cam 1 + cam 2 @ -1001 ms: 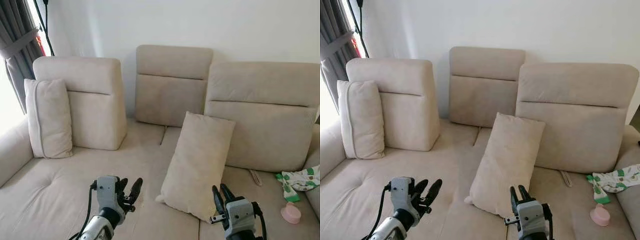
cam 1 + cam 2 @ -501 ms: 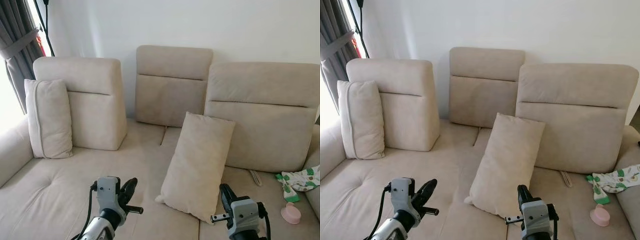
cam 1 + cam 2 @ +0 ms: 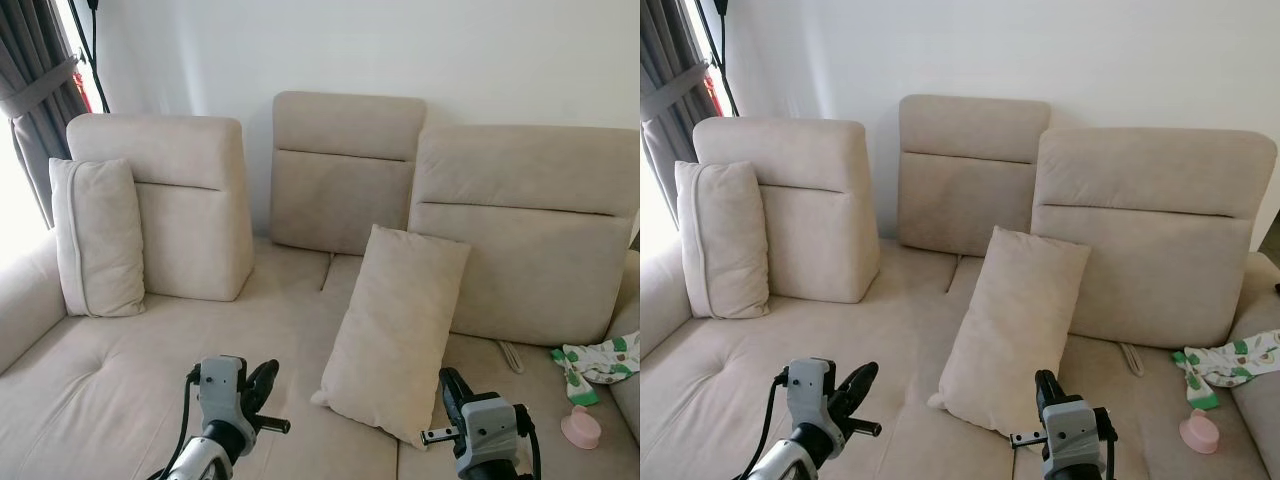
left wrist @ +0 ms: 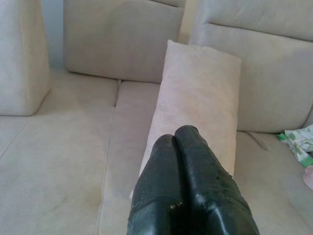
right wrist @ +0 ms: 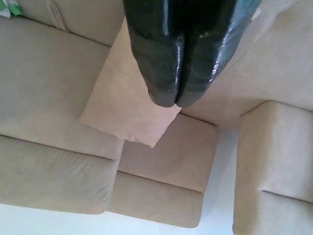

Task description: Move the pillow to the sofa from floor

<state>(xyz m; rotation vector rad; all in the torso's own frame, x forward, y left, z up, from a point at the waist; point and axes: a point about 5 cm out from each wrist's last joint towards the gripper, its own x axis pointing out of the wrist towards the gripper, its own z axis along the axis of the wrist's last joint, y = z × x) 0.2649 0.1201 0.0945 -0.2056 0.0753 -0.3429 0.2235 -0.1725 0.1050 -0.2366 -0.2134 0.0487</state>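
**Pillow propped on the sofa seat, both grippers drawn clear**

While the pillow stands on the sofa seat, tilted and propped with its top edge against the right backrest cushion, both arms are held low and in front of it. The left gripper is raised over the seat to the left of the pillow, near it but apart, its wrist block upright and its two black fingers pressed together with nothing between them. The right gripper is seen just before the pillow's lower right corner, pointed up and forward; its fingers are likewise closed tip to tip and nothing is held. No contact with the pillow is made by either gripper.

A second pillow is leaned upright against the left backrest cushion, beside the sofa arm. The middle backrest cushion is set back against the white wall. At the right end of the seat a green-and-white cloth is spread, with a small pink object lying just in front of it. A grey curtain is hung at the far left.
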